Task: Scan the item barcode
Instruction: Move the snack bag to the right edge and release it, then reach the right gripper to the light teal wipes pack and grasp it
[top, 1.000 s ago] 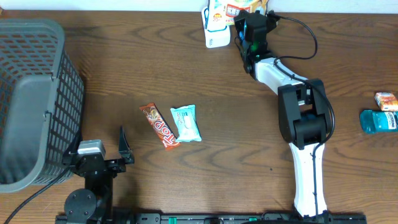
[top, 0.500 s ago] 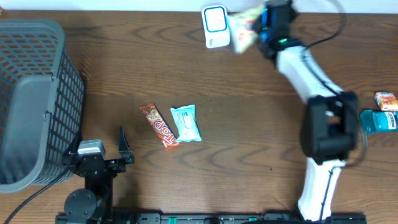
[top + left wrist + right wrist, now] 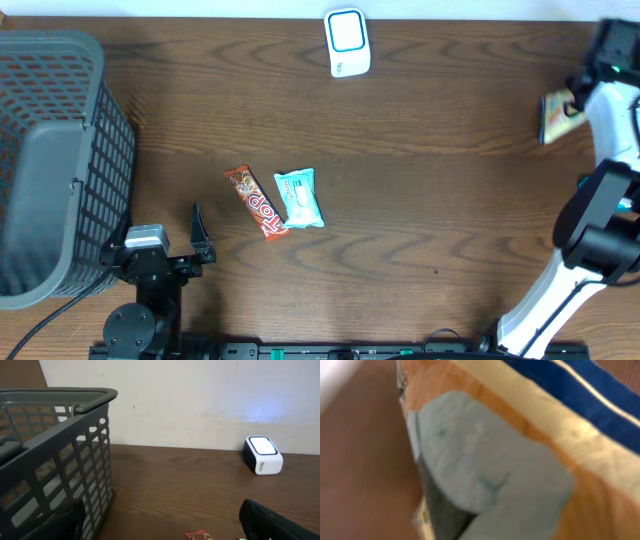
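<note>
An orange and cream snack packet (image 3: 560, 116) hangs blurred at the table's far right edge, in my right gripper (image 3: 583, 98). In the right wrist view the packet (image 3: 555, 415) fills the picture, with blue stripes at its top. A grey shape is printed on it. The white barcode scanner (image 3: 348, 42) with a blue-lit face stands at the back centre, far left of the packet, and shows glowing in the left wrist view (image 3: 262, 454). My left gripper (image 3: 165, 522) rests open and empty at the front left (image 3: 200, 235).
A grey mesh basket (image 3: 60, 170) fills the left side, close beside my left gripper (image 3: 55, 460). A red-brown candy bar (image 3: 258, 202) and a teal packet (image 3: 299, 197) lie side by side mid-table.
My right arm has swung from the scanner at the back centre to the far right edge, carrying the packet. The left arm has stayed still.
</note>
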Controlling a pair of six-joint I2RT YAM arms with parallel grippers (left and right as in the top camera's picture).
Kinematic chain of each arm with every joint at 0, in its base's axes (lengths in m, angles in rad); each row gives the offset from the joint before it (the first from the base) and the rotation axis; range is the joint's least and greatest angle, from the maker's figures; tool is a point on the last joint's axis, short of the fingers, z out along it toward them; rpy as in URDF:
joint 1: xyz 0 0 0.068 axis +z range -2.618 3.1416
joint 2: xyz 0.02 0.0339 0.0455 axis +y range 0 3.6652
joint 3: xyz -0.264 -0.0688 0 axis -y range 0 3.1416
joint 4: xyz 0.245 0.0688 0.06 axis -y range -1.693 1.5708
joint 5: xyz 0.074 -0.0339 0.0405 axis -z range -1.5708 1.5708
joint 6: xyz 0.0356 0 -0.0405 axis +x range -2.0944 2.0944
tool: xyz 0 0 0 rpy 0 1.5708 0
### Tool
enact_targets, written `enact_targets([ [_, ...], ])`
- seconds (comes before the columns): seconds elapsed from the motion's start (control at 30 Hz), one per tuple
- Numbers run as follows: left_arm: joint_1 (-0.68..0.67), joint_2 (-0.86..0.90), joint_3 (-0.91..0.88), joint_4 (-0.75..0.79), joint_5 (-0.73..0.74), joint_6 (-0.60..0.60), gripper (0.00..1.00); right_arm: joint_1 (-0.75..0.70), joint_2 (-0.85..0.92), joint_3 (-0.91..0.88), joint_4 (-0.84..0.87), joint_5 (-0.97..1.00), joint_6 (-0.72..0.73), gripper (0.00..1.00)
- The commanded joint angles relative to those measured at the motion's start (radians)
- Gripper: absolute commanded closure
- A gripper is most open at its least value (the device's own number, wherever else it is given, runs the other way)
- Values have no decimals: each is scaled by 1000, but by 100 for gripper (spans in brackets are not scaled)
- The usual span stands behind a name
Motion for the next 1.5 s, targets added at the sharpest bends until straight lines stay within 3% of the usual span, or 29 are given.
enact_targets([
  [0.0,5,-2,1,1,-5,-5,2,-54,70,6,-14,-128,-84,46],
  [0.03,5,-2,1,0,-5,-5,2,-70,73,6,-19,-169,-87,25],
  [0.07,5,-2,1,1,-5,-5,2,-83,71,7,-22,-214,-87,11],
  [0.1,5,-2,1,1,-5,-5,2,-96,60,9,-22,-266,-88,3],
  [0.13,5,-2,1,1,-5,-5,2,-108,46,12,-21,-323,-97,1],
  [0.3,5,-2,1,1,-5,-5,2,-137,-115,18,-45,-623,-109,1],
  [0.47,5,-2,1,0,-5,-5,2,-72,-283,18,-124,-701,-124,1],
  [0.63,5,-2,1,0,-5,-6,2,105,-351,18,-190,-698,-128,1],
  [0.83,5,-2,1,-29,-5,-5,2,409,-294,15,-272,-699,-129,1],
  [1.13,5,-2,1,-293,-5,-5,2,832,-122,15,-366,-695,-344,1],
  [1.47,5,-2,0,-713,-5,-5,2,1108,-32,15,-355,-286,-310,2],
])
